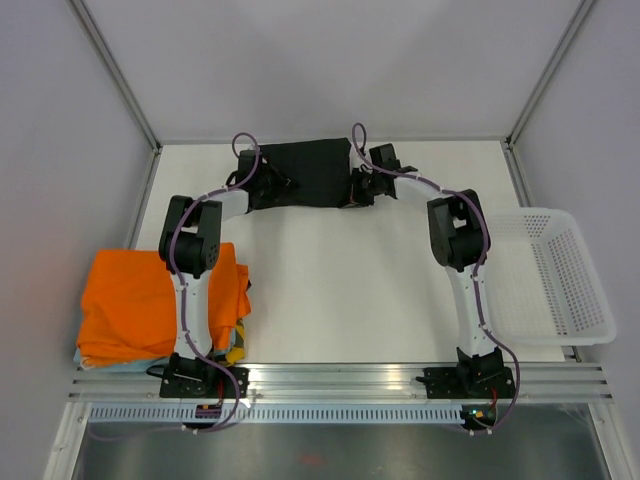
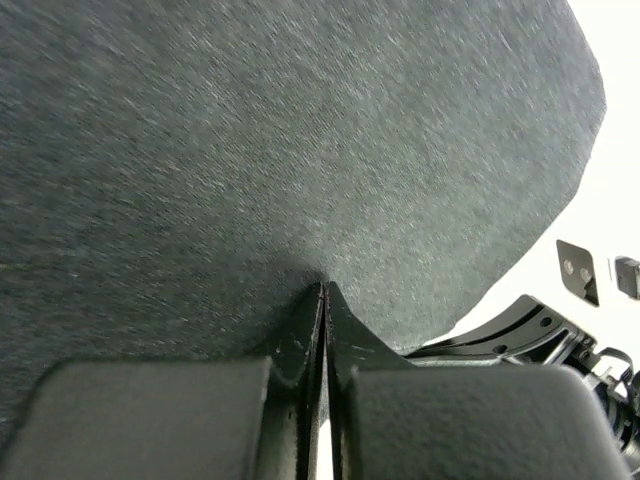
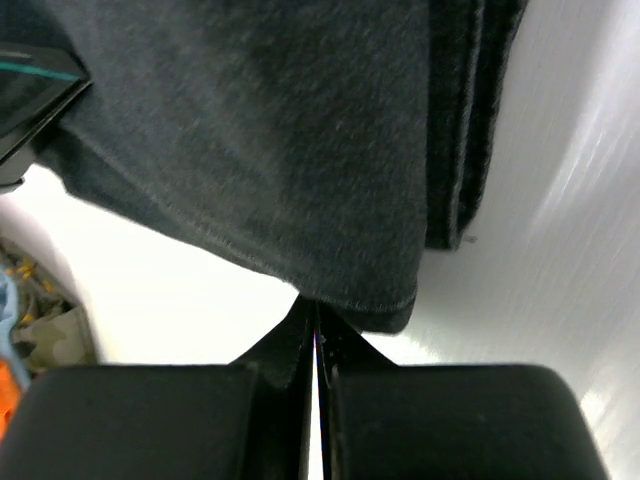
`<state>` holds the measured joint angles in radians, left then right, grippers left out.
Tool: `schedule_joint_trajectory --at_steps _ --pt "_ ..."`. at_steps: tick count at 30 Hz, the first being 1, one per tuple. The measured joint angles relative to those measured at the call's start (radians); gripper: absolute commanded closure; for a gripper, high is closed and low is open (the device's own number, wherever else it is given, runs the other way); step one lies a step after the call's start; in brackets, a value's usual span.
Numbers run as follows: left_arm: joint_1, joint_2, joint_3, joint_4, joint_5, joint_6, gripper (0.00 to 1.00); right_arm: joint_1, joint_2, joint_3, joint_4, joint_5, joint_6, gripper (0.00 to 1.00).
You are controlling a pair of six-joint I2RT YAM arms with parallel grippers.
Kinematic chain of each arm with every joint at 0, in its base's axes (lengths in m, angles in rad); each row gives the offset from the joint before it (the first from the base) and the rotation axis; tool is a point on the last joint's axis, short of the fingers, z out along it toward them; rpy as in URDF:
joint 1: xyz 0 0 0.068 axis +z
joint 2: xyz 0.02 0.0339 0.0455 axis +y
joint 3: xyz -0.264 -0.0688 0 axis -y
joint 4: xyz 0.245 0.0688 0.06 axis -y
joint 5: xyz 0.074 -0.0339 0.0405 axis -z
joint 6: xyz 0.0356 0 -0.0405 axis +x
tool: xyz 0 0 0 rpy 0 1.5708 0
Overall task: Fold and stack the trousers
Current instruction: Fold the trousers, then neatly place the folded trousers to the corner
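Observation:
The black trousers (image 1: 310,172) lie folded into a wide block at the far middle of the table. My left gripper (image 1: 270,186) is over their middle and my right gripper (image 1: 362,188) at their near right edge. In the left wrist view the dark fabric (image 2: 280,150) fills the frame and the left gripper (image 2: 324,290) is shut, with its tips just over the cloth. In the right wrist view the right gripper (image 3: 315,305) is shut on the stitched hem of the trousers (image 3: 290,150), whose folded layers show at the right.
A bright orange garment (image 1: 150,300) lies on a pile at the near left of the table. A white mesh basket (image 1: 555,280) stands at the right edge. Grey walls enclose the table (image 1: 340,290) on three sides.

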<state>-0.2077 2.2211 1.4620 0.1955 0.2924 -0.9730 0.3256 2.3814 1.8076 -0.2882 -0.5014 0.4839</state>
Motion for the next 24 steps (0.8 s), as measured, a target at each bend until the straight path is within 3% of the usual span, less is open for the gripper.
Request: schedule_joint_trajectory --at_steps 2,4,6,7,9,10,11,13,18,24 --pt "0.003 -0.005 0.000 -0.003 0.025 0.001 0.98 -0.003 -0.011 0.011 -0.026 -0.019 -0.003 0.93" --pt "0.004 -0.027 -0.006 -0.026 0.051 0.007 0.96 -0.005 -0.030 0.034 -0.050 -0.029 -0.006 0.70" --pt "0.004 -0.069 -0.007 -0.077 0.067 0.037 0.81 -0.007 -0.063 0.068 -0.072 -0.029 -0.019 0.43" --pt "0.005 -0.097 -0.005 -0.112 0.074 0.061 0.65 -0.008 -0.083 0.084 -0.078 -0.026 -0.024 0.38" --pt "0.006 -0.146 0.024 -0.191 0.078 0.122 0.45 -0.009 -0.119 0.124 -0.085 -0.021 -0.038 0.23" --pt "0.009 -0.169 0.055 -0.230 0.079 0.156 0.38 -0.010 -0.137 0.148 -0.086 -0.020 -0.040 0.20" --pt "0.013 -0.189 0.091 -0.264 0.079 0.190 0.22 -0.010 -0.151 0.172 -0.084 -0.018 -0.043 0.16" --pt "0.026 -0.222 0.165 -0.315 0.068 0.260 0.02 -0.010 -0.163 0.217 -0.073 -0.015 -0.048 0.11" --pt "0.096 -0.283 0.264 -0.408 -0.011 0.391 0.00 -0.011 -0.130 0.284 -0.090 0.072 -0.054 0.05" --pt "0.224 -0.219 0.291 -0.509 -0.056 0.458 0.00 -0.014 -0.014 0.297 -0.117 0.221 -0.052 0.04"
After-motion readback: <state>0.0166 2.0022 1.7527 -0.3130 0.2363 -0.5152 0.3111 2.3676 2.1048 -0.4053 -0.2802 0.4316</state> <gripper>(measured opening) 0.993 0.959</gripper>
